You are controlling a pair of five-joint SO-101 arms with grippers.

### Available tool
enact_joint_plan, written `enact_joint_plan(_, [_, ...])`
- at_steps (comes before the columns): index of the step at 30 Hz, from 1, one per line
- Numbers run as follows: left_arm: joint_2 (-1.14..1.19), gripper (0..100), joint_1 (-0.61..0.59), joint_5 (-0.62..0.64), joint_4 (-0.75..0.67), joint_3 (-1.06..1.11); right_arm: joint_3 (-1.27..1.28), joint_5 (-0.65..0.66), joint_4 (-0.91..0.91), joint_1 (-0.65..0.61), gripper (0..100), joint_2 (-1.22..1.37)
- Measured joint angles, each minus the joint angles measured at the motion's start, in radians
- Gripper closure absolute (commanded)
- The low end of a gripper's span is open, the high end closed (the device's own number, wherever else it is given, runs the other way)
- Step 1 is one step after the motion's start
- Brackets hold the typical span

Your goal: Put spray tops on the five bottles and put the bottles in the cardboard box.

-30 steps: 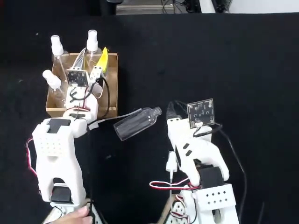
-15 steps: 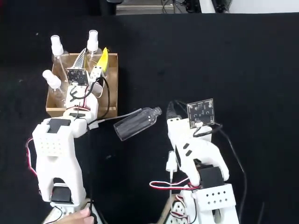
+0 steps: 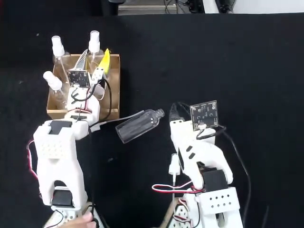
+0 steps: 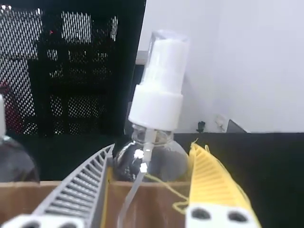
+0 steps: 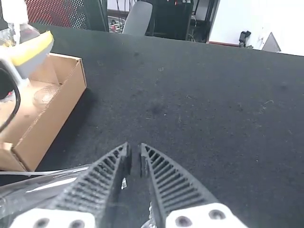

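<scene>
Black table [image 3: 237, 61], grey chair [image 5: 137, 18] behind it, dark wire mesh [image 4: 61, 71], white wall [image 4: 237, 61], cables [image 3: 175, 5] at the far edge

Bright even light, soft shadows, glare off the white wall [image 4: 247, 61]

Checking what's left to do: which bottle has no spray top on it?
The clear bottle lying on its side on the black table; the other three stand upright at the cardboard box with white spray tops.

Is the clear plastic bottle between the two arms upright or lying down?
Lying down: the clear plastic bottle rests on its side on the black table, neck bare.
</scene>
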Motion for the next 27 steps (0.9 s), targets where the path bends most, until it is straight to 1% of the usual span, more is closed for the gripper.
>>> enact_joint_plan(8, [0.068,80,-0.002,0.000,-0.009,-0.061,0.000,0.000,0.000,0.000,98.7,0.000])
enact_joint_plan(27, [0.066,80,-0.002,0.000,-0.009,-0.060,0.000,0.000,0.000,0.000,98.7,0.000])
